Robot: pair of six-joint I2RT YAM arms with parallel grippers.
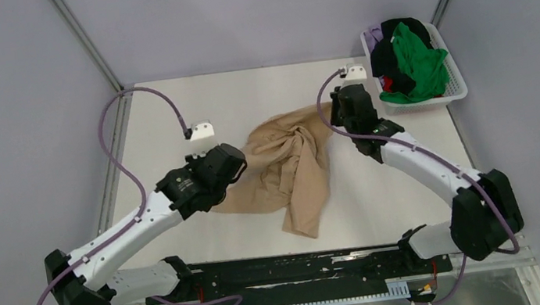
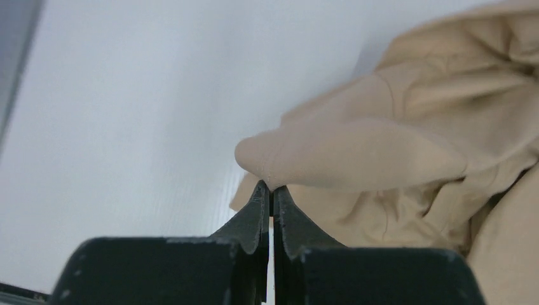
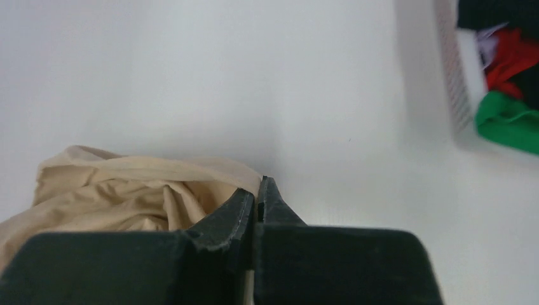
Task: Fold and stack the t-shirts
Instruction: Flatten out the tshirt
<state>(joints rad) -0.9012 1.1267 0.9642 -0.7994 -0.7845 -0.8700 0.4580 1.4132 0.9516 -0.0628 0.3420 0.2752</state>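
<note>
Step in hand, spreading: the tan t-shirt (image 1: 292,161) lies crumpled in the middle of the table (image 1: 167,111), left gripper (image 2: 271,190) pinched shut on its left fold, right gripper (image 3: 259,187) closed tight on its right hem; next move, by judgement, calls for drawing both apart to flatten it.
</note>
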